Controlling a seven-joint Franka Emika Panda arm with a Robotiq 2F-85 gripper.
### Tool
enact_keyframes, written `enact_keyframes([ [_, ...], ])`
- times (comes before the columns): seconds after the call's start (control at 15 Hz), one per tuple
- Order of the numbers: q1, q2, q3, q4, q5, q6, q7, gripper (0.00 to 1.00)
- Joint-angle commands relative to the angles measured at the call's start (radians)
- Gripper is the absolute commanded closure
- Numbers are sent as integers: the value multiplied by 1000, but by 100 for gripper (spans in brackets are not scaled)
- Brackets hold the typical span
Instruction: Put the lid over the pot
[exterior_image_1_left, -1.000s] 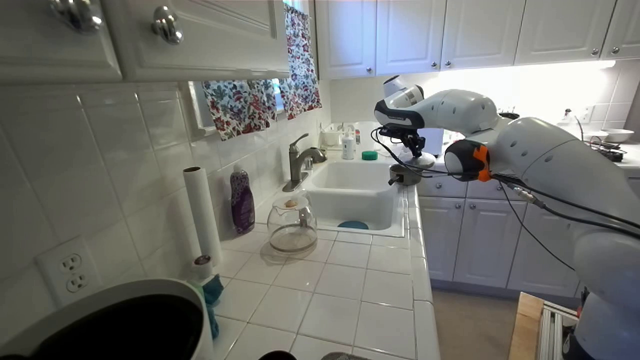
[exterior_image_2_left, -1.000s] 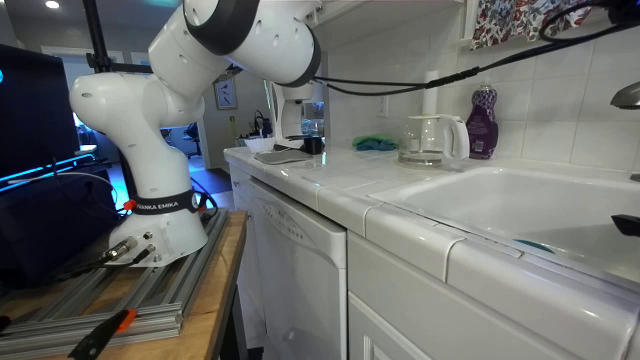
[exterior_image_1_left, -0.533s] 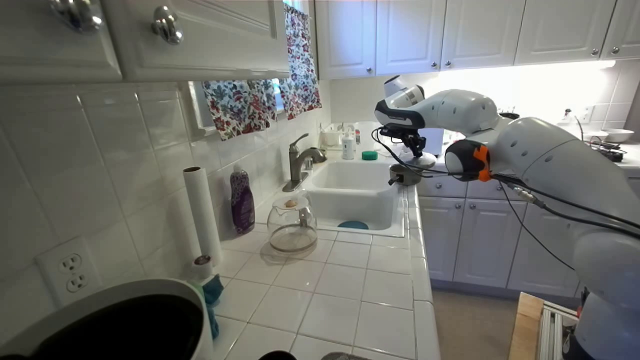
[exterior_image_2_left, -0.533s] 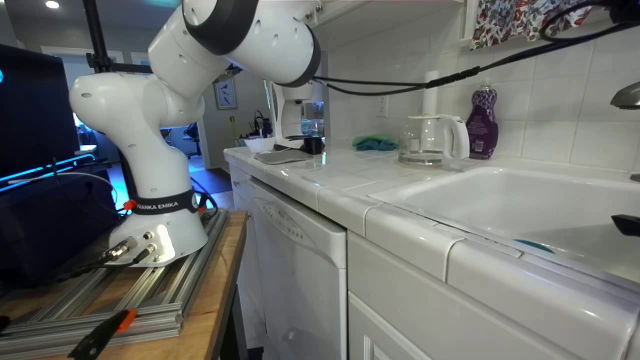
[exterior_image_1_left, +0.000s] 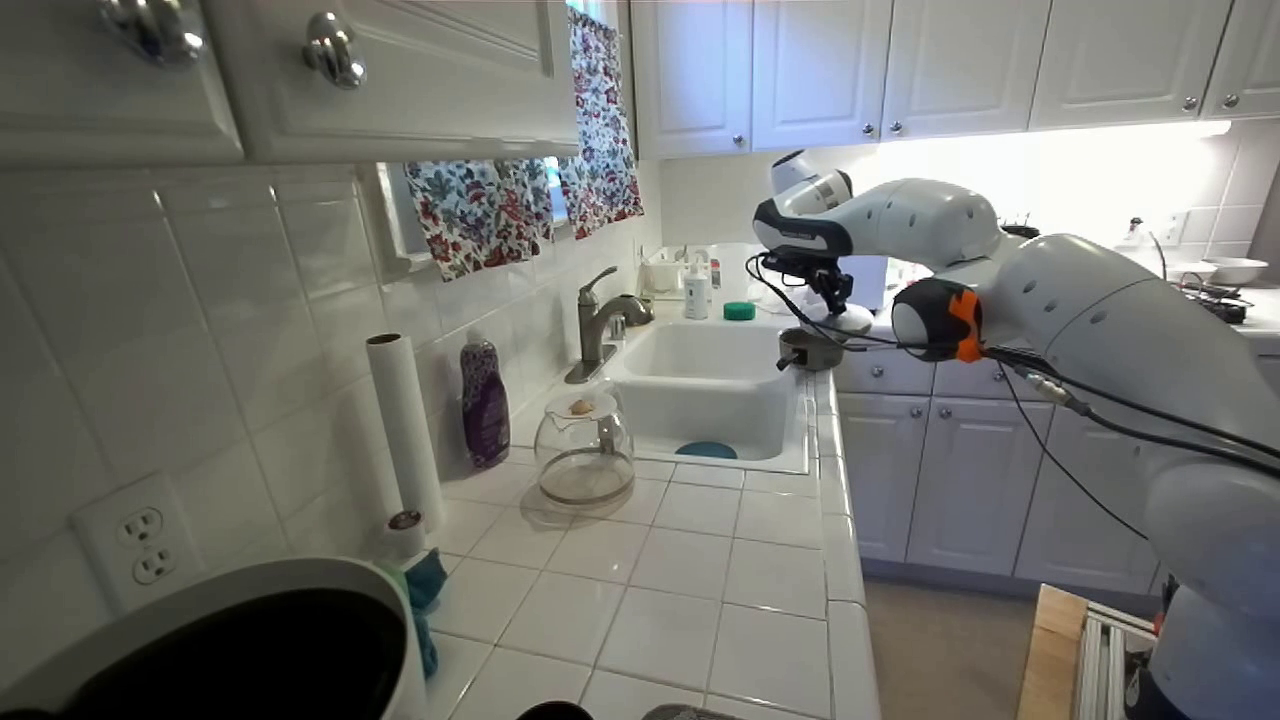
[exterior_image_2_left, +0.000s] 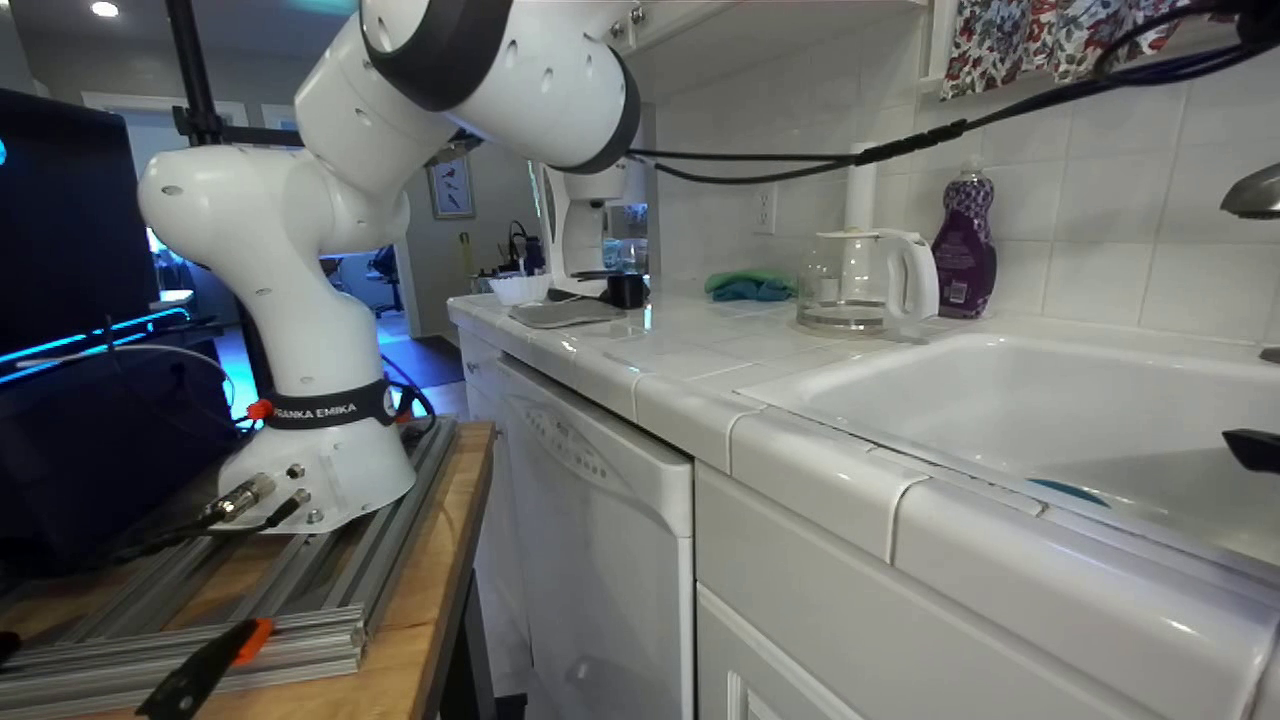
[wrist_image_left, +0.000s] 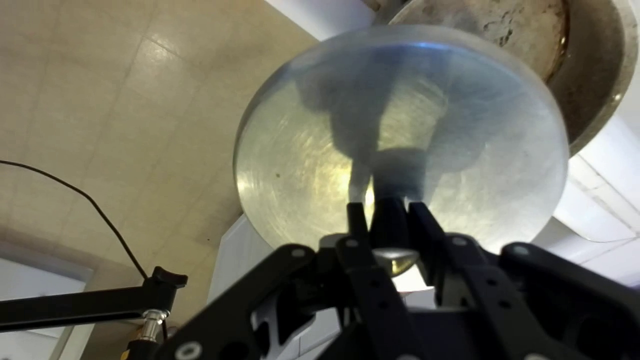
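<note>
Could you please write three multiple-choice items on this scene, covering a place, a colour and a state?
1. Where does the glass carafe stand?
A) In the sink
B) On the tiled counter
C) On the floor

2. What colour is the bottle near the carafe?
A) Purple
B) Yellow
C) Orange

3. Is the lid on the pot?
A) Yes, fully seated
B) No, inverted inside it
C) No, held by the gripper

Right letters:
1 B: both exterior views show it standing on the tiles.
2 A: it looks purple in both exterior views.
3 C: the wrist view shows it clasped, with the pot's inside partly uncovered.
</note>
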Motion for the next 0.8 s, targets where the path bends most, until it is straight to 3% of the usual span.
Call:
enact_keyframes([
  [0.0, -10, 7, 17, 20, 50, 18, 39, 94],
  [0.33, -22, 21, 1, 37, 44, 130, 137, 94],
  [0.73, -26, 20, 6, 18, 45, 179, 146, 94],
])
